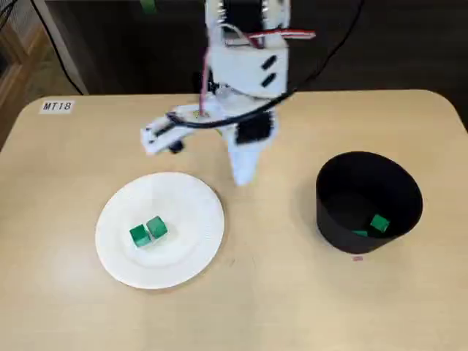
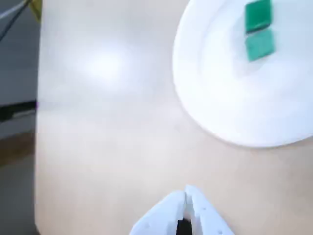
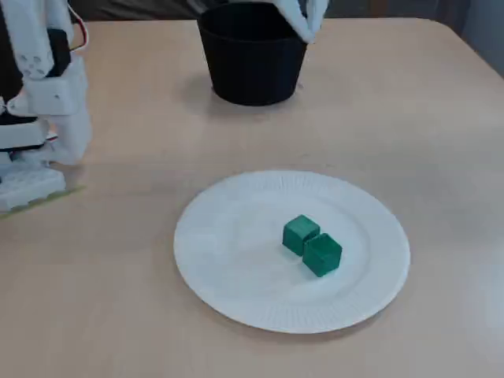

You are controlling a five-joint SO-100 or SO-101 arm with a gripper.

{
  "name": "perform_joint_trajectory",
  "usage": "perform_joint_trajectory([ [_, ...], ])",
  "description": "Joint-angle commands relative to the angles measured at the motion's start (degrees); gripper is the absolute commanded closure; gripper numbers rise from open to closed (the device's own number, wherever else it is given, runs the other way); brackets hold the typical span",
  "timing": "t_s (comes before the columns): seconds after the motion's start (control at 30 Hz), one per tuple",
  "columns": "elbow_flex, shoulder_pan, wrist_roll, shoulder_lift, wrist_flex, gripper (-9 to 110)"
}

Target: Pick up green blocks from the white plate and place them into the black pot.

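Two green blocks point(image 1: 148, 232) lie side by side, touching, on the white plate point(image 1: 186, 219); both fixed views show them, and they appear again in the wrist view as green blocks point(image 2: 258, 30) near the top right. The black pot point(image 1: 369, 201) stands at the right with at least one green block point(image 1: 379, 223) inside. My white gripper point(image 1: 242, 175) hangs above the bare table between plate and pot, its fingers together and empty. In the wrist view the gripper point(image 2: 186, 196) pokes up from the bottom edge, shut. In a fixed view the gripper point(image 3: 307, 24) shows beside the pot point(image 3: 252, 59).
The arm's base point(image 3: 31, 126) stands at the left in a fixed view. A label reading MT18 point(image 1: 57, 107) is stuck near the table's far left corner. Cables hang behind the arm point(image 1: 248, 66).
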Motion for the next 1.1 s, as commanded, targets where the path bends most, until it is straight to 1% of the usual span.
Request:
perform_joint_trajectory([
  [0.0, 0.09, 8.26, -7.47, -2.81, -0.26, 104],
  [0.17, -0.88, 15.91, -16.17, -8.61, -0.79, 104],
  [0.27, -2.02, 18.28, -22.15, -12.66, -0.79, 104],
  [0.5, -6.15, 18.81, -26.63, -24.52, -0.44, 104],
  [0.7, -13.18, 20.04, -27.33, -32.7, -0.26, 104],
  [0.73, -14.06, 20.21, -27.42, -33.49, -0.26, 98],
  [0.8, -15.64, 21.01, -27.86, -33.84, -0.26, 81],
  [0.83, -16.26, 21.45, -27.95, -33.84, -0.26, 75],
  [0.93, -16.96, 22.59, -28.56, -33.22, -0.26, 63],
  [1.07, -16.96, 22.76, -28.21, -33.31, -0.26, 62],
])
